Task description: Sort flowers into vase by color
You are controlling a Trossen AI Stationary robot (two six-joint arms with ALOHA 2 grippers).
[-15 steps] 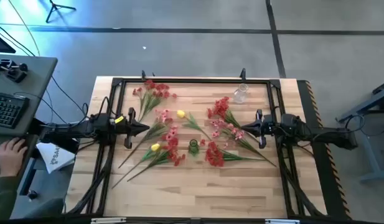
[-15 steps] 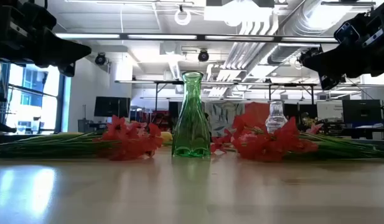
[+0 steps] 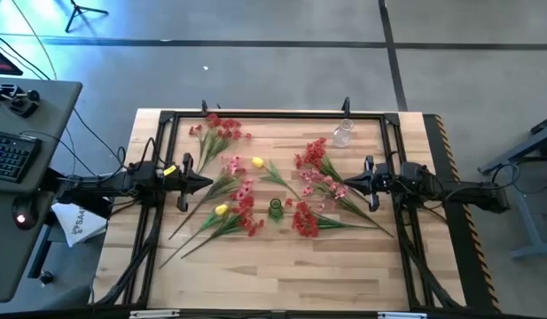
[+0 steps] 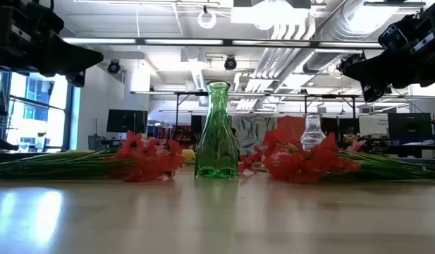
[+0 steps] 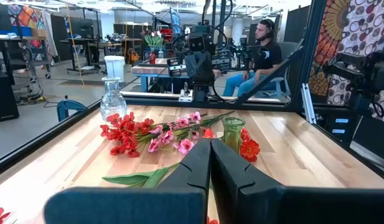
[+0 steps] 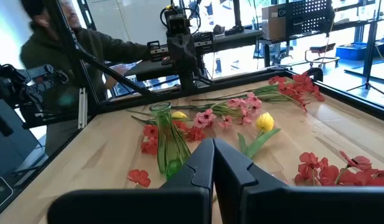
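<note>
The table (image 3: pixel 282 275) is showing pale wooden planks with a smooth, lightly glossy finish, and in the low view it is reflecting the room's lights. A black metal frame (image 3: pixel 273 115) is running around its edges. The green vase (image 4: pixel 217 130) is looking like shiny, see-through glass, and the clear vase (image 3: pixel 343 133) at the far right is looking like glass as well. The flowers (image 3: pixel 242 199) are appearing as matt cloth or plastic petals on thin plastic-looking stems. Both grippers, left (image 5: pixel 210 163) and right (image 6: pixel 213 163), are showing matt black plastic fingers.
</note>
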